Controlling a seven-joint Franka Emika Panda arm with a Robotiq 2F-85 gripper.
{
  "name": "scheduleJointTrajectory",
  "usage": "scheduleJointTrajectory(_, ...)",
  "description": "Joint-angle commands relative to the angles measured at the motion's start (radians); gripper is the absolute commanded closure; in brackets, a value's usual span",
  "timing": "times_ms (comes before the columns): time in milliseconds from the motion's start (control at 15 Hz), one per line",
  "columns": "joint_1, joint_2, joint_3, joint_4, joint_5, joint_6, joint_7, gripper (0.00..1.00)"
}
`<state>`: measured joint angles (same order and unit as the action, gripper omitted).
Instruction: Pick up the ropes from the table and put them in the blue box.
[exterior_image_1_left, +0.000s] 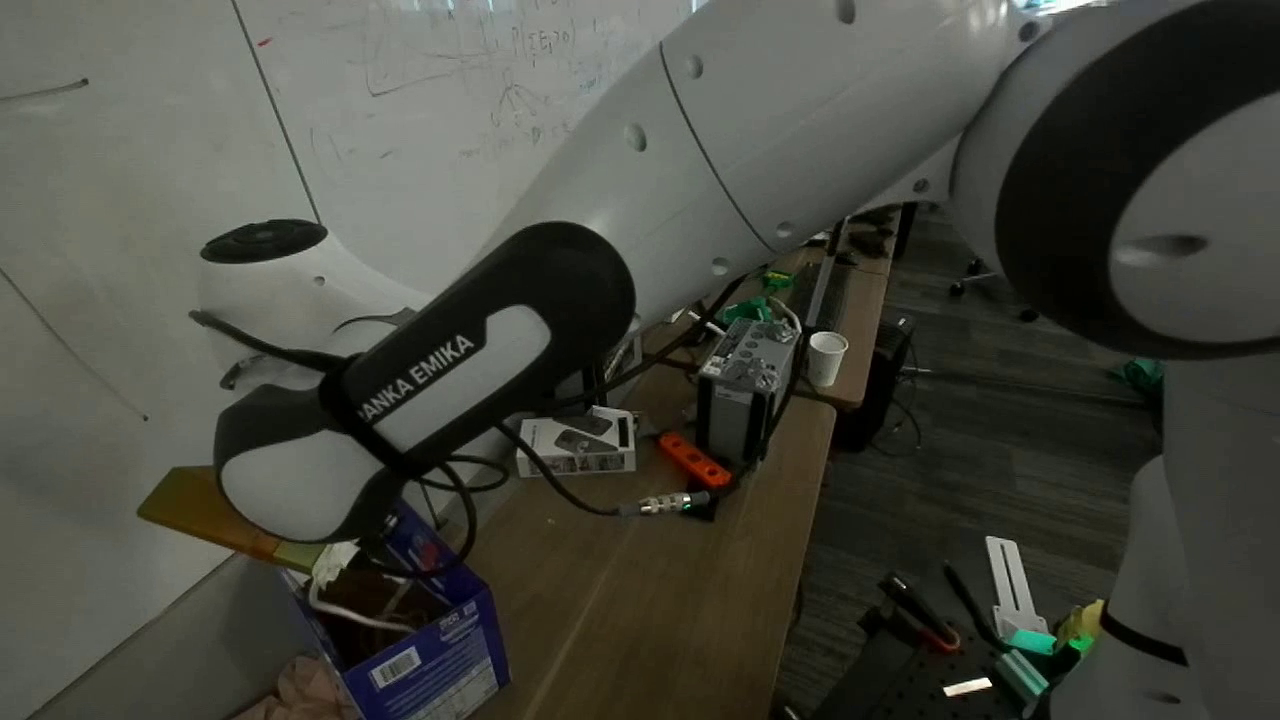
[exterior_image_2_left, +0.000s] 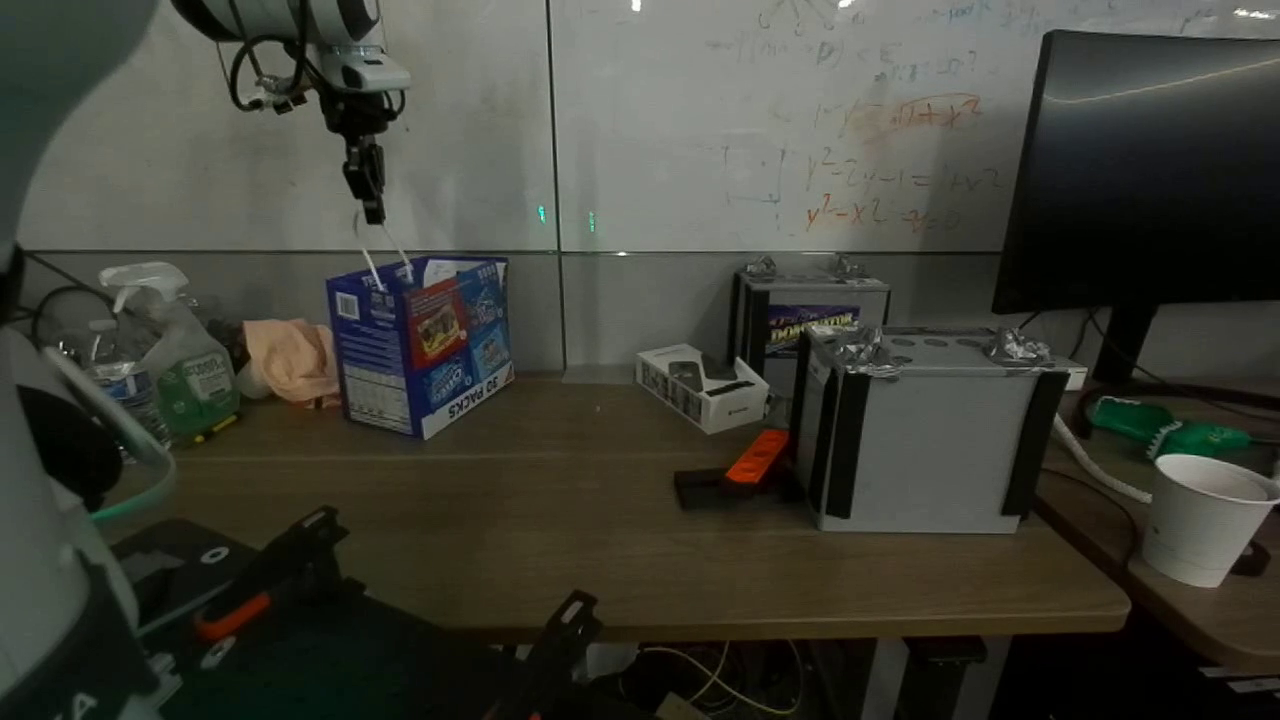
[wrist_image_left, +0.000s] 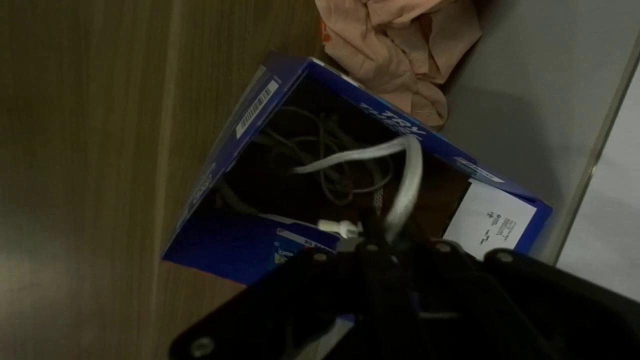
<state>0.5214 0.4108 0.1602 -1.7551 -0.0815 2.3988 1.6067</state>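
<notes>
In an exterior view we see the black 2-finger gripper (exterior_image_2_left: 374, 215) pointing down above the open-topped blue cardboard box (exterior_image_2_left: 375, 330), its fingers slightly apart and letting go of the slim white rope (wrist_image_left: 413, 170). From the tips 2 strands hang toward the box, so faint against the whiteboard (exterior_image_2_left: 650, 150) that we nearly lose their upper parts; the ends lie below the rim. In the wrist view the rope bends sharply over the opening, but the black fingers merge into shadow and the release itself is hard to make out. We cannot name the small pale stub (wrist_image_left: 345, 228) right by the fingertips. Inside the box, the dim tangle of thin cords (wrist_image_left: 365, 190) sinks into darkness.

In an exterior view the white robot arm (exterior_image_1_left: 800, 110) blocks our sight of the fingers, and the frame cuts off the box's bottom. The crumpled peach cloth (wrist_image_left: 400, 60) is cropped by the wrist view's top edge. On the brown wooden table (exterior_image_2_left: 560, 500), the grey case with black edges (exterior_image_2_left: 920, 430) partly covers a similar case with a purple label (exterior_image_2_left: 870, 310). We see the large black monitor (exterior_image_2_left: 1150, 180) cut off at the right.
</notes>
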Motion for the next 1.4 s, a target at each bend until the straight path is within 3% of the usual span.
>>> scheduleJointTrajectory(0, -0.03, 0.034, 0.017, 0.057, 0.009, -0.057, -0.056, 0.53)
scheduleJointTrajectory(200, -0.068, 0.022, 0.042, 0.042, 0.023, -0.152, -0.229, 0.29)
scheduleJointTrajectory(467, -0.122, -0.123, 0.07, -0.103, 0.063, -0.287, -0.46, 0.01)
scheduleJointTrajectory(733, -0.16, -0.304, 0.091, -0.237, 0.105, -0.465, -0.692, 0.0)
scheduleJointTrajectory(1000, -0.172, -0.504, 0.102, -0.369, 0.075, -0.66, -0.891, 0.01)
scheduleJointTrajectory(1333, -0.176, -0.782, 0.126, -0.579, 0.008, -0.762, -1.08, 0.0)
